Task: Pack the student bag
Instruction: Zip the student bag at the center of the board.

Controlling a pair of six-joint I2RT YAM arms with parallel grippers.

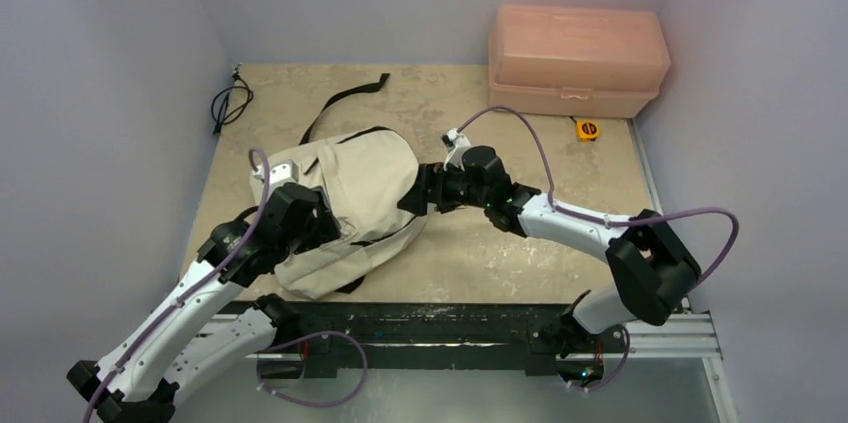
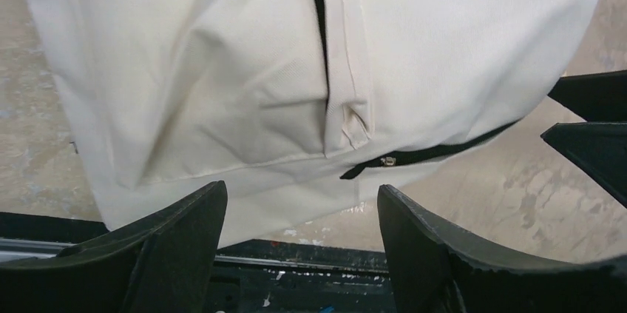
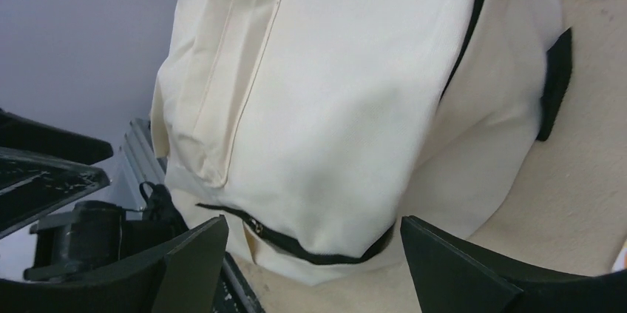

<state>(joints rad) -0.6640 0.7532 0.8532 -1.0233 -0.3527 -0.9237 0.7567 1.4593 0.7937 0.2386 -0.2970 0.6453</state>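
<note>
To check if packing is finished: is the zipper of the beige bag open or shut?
Shut where visible: the zipper of the student bag is a thin black line, no lining showing. Its full length is unseen.

Pale lavender-grey walls (image 1: 100, 43) close in three sides of a mottled beige stone-look tabletop (image 1: 480, 253) — softly lit. A black metal rail (image 1: 440, 328) runs along its near edge; a salmon-pink plastic box (image 1: 577, 58) sits in the far right corner.
</note>
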